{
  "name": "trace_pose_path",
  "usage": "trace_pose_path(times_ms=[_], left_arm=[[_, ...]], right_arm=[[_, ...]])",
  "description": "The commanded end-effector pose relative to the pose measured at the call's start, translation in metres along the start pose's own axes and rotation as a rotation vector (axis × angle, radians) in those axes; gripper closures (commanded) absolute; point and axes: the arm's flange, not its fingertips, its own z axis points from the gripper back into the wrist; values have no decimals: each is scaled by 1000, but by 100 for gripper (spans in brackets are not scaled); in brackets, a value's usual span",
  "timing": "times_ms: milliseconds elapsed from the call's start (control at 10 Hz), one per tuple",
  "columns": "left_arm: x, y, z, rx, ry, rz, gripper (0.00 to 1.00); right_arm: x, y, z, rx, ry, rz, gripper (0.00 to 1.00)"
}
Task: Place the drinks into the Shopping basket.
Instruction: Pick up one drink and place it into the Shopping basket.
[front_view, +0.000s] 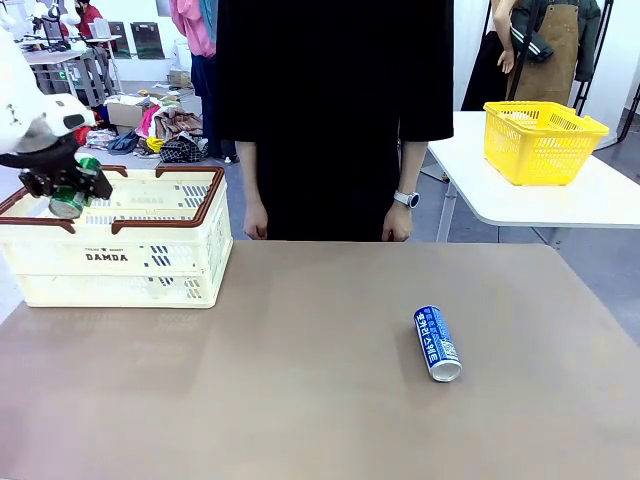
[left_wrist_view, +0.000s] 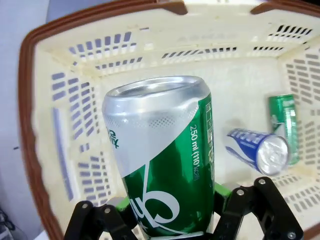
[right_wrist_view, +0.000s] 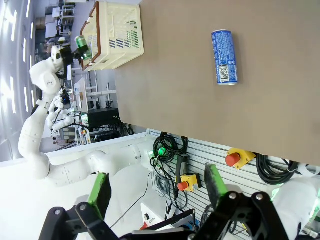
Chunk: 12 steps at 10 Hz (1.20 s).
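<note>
Left wrist view: left gripper (left_wrist_view: 169, 220) pinches green can (left_wrist_view: 160, 165) above Shopping basket (left_wrist_view: 29, 125); it should let go next; right gripper (right_wrist_view: 157, 187) spread wide; blue can (front_view: 437, 343) lies at four o'clock.

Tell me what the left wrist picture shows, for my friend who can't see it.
The left gripper holds a green can over the open cream basket. A blue can and a second green can lie on the basket's floor.

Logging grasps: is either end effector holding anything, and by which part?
Left end effector grips the green can by its sides near the end facing away from the wrist, above the Shopping basket. Right end effector is open and empty.
</note>
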Motion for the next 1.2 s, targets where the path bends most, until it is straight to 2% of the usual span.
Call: trace_pose_path(times_ms=[0,400,1000,1100], left_arm=[[16,11,-25,-48,48,-22,100],[-8,-7,-64,-31,148,-44,100],[-4,-25,-92,-62,222,-73,100],[-4,-25,-92,-63,220,-71,80]], right_arm=[[1,2,1,29,-2,25,0],[1,2,1,29,-2,25,0],[1,2,1,29,-2,25,0],[1,2,1,29,-2,25,0]])
